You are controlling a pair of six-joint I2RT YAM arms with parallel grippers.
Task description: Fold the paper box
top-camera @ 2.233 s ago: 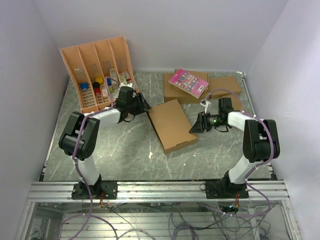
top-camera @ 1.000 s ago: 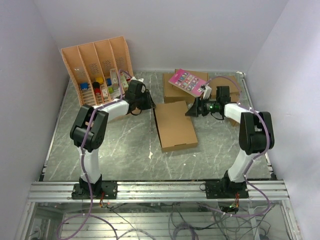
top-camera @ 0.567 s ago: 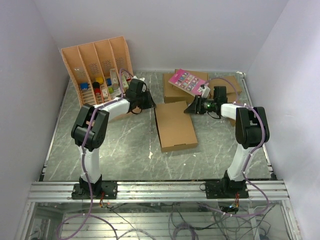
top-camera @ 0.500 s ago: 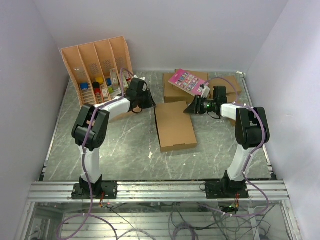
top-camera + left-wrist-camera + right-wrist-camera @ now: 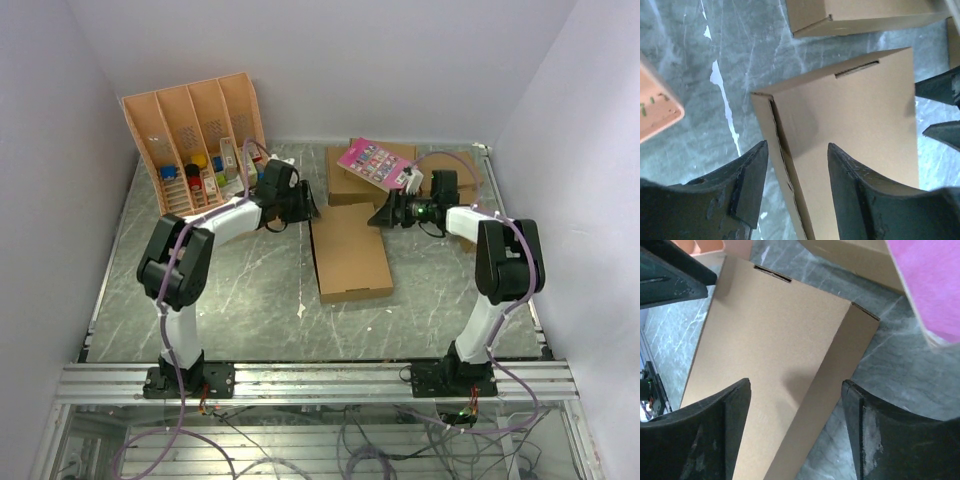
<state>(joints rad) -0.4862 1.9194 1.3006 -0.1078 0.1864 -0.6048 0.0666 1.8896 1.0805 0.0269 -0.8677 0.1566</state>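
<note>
Paper box, large flat plain brown corrugated cardboard piece [image 5: 350, 250], lies mid-table on the grey marbled tabletop [image 5: 240, 300], long side running near to far, closed up flat with a thin slot by its far edge. Far left, an orange-tan compartment tray [image 5: 190, 140] with small items in it leans on the back wall. Left gripper [image 5: 305, 205] sits at the box's far-left corner; in its wrist view the jaws stand apart around that corner [image 5: 797, 150], over the seam along the left wall, nothing pinched. Can't tell if a finger touches the board. Right gripper [image 5: 378, 218] mirrors it at the far-right corner, jaws also spread and empty in its wrist view [image 5: 796, 387], box top [image 5: 770, 340] below them. Behind it lie smaller ready-made brown boxes [image 5: 355, 185] with a pink printed card [image 5: 377, 165] on top, close to the paper box's far edge but apart. Handling guess: light, stiff across the panels, bends only at creases, likely slides on the smooth tabletop if pushed from one side, thin walls dent under a hard pinch. Best hold looks like the far corners or side walls, both sides together.
</note>
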